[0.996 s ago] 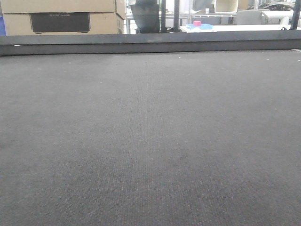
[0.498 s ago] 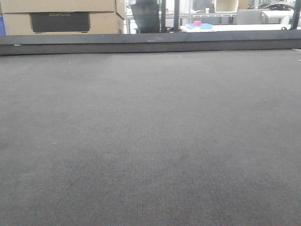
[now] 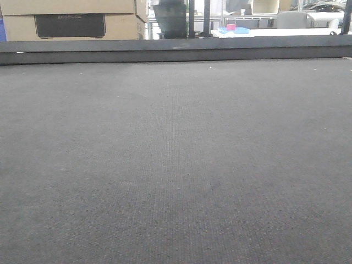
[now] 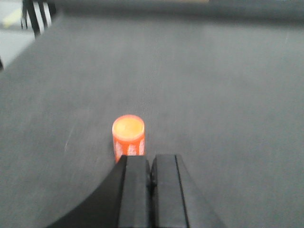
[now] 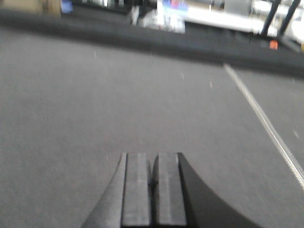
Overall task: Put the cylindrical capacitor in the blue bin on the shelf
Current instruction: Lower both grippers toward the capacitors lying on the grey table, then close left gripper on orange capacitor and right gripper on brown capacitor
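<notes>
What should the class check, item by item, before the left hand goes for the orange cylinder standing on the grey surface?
1. Capacitor standing upright on the grey surface: ok.
2. Left hand open to receive it: not ok, it is shut.
3. Left hand lined up with the capacitor: not ok, the capacitor sits a little left of the hand's centre line in the left wrist view.
4. Right hand out of the way: ok, it is shut and its view shows only bare surface ahead.
5. Blue bin and shelf located: cannot tell, no view shows them plainly.
</notes>
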`<state>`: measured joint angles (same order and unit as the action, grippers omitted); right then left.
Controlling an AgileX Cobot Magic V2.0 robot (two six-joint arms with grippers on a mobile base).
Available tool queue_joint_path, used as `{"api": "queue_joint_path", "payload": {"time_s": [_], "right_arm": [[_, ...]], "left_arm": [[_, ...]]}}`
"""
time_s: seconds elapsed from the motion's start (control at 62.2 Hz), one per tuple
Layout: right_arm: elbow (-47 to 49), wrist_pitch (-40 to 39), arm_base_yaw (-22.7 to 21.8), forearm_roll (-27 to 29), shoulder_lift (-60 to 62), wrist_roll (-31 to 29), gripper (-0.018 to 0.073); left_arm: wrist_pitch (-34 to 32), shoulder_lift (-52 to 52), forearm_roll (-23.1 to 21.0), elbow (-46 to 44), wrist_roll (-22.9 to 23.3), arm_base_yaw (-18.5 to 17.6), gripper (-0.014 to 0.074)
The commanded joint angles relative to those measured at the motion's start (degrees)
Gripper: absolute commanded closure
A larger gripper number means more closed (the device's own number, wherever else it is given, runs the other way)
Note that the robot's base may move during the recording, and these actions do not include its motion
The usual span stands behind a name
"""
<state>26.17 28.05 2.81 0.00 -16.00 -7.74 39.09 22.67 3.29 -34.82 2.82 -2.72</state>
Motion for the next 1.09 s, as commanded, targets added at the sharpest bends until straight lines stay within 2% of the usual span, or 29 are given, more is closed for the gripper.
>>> {"api": "queue_joint_path", "payload": {"time_s": [0.0, 0.112, 0.37, 0.466, 0.546, 0.643, 0.948, 1.012, 1.077], "right_arm": [[5.9, 5.4, -0.2, -1.8, -7.3, 0.2, 0.0722], [13.1, 11.8, -0.2, -1.8, -17.2, 0.2, 0.0722], [24.0, 16.6, -0.2, 0.4, -35.8, 0.2, 0.0722], [25.1, 16.5, -0.2, 2.4, -39.5, 0.2, 0.0722], [26.2, 18.6, -0.7, 2.6, -43.0, 6.3, 0.0721], [28.7, 24.1, -2.7, 2.5, -48.5, 11.5, 0.0721], [34.1, 26.4, -9.6, 3.0, -62.6, 11.6, 0.0719], [35.0, 26.4, -9.7, 2.5, -64.6, 11.6, 0.0675], [35.4, 26.5, -9.7, 2.5, -66.5, 11.6, 0.0580]], "left_arm": [[7.5, 8.7, 0.0, -6.8, -3.2, 0.1, 0.0707], [12.8, 18.9, 0.0, -14.4, -3.5, 0.1, 0.0707], [10.1, 34.8, -0.2, -23.6, -3.5, 0.1, 0.0707], [9.1, 39.0, -0.4, -25.3, -0.8, 0.1, 0.0707], [10.3, 42.3, -0.4, -26.6, 0.0, 0.1, 0.0707], [11.4, 45.6, -0.4, -28.6, 0.4, 0.1, 0.0707], [10.9, 48.6, -0.4, -30.5, 0.8, 0.1, 0.0707], [10.9, 48.6, -0.4, -30.5, 0.8, 0.1, 0.0707], [10.9, 48.6, -0.4, -30.5, 0.8, 0.1, 0.0707]]}}
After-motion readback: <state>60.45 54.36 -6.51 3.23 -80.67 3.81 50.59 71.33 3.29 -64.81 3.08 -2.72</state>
